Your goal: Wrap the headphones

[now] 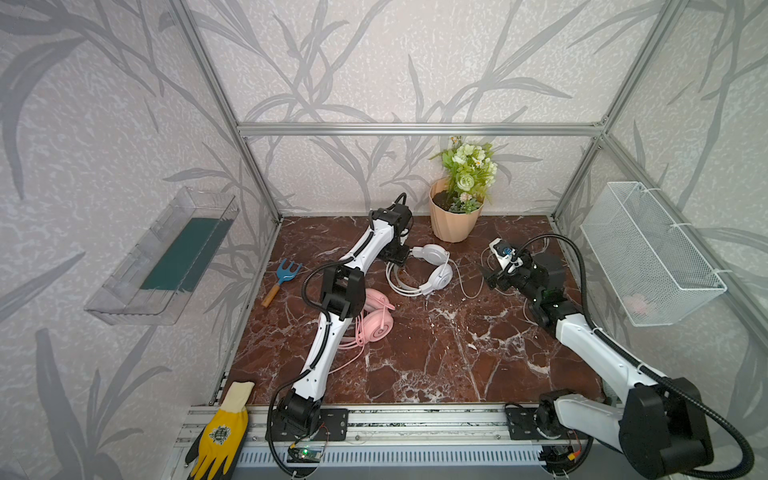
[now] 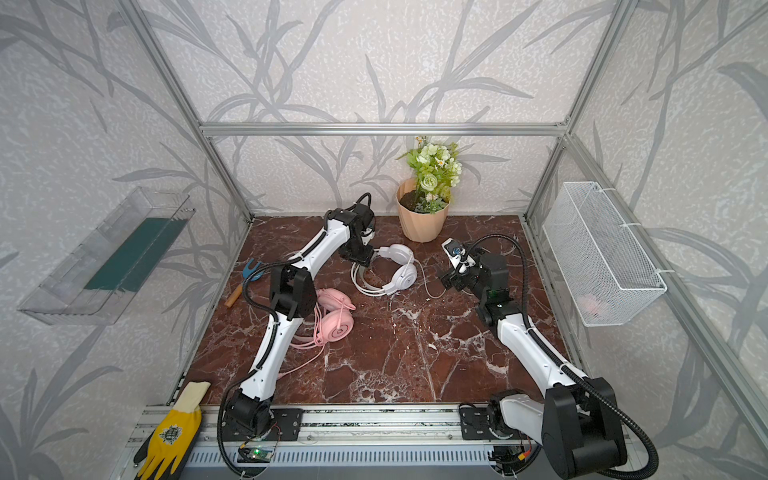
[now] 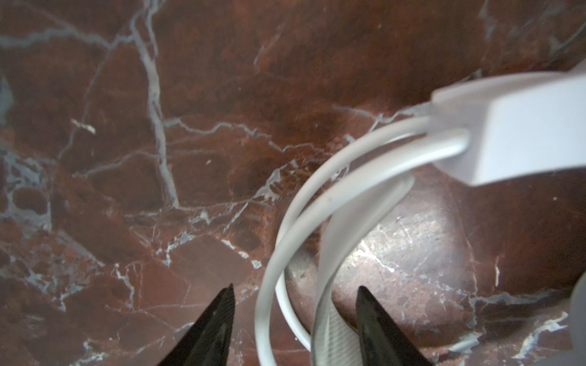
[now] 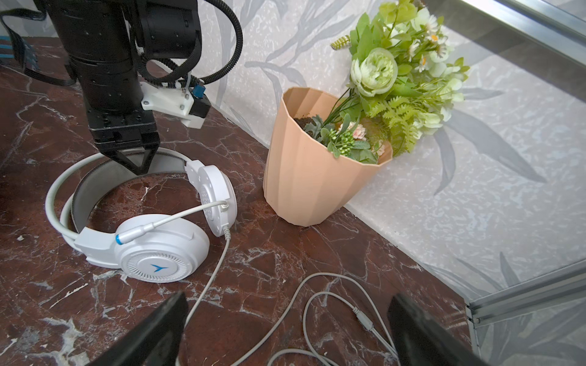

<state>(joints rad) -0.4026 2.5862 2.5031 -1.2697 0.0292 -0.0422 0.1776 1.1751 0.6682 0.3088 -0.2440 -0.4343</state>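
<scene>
Pink plastic over-ear headphones (image 1: 378, 326): nearest, cable loose.
Right gripper (image 4: 288, 298): jaws spread wide above thin white cable (image 4: 218, 260).
White plastic over-ear headphones (image 1: 440, 276): lying farther back.
Left gripper (image 3: 295, 288): jaws parted astride their headband (image 3: 352, 228); advise steadying band while winding cable.

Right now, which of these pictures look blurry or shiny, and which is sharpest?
Left wrist view: soft throughout, the white headphones smeared, a glare patch on the marble tabletop. Right wrist view: sharpest, crisp on headphones and flower pot, blurred only nearest the lens. Both top views: evenly lit and sharp, edges stretched.
</scene>
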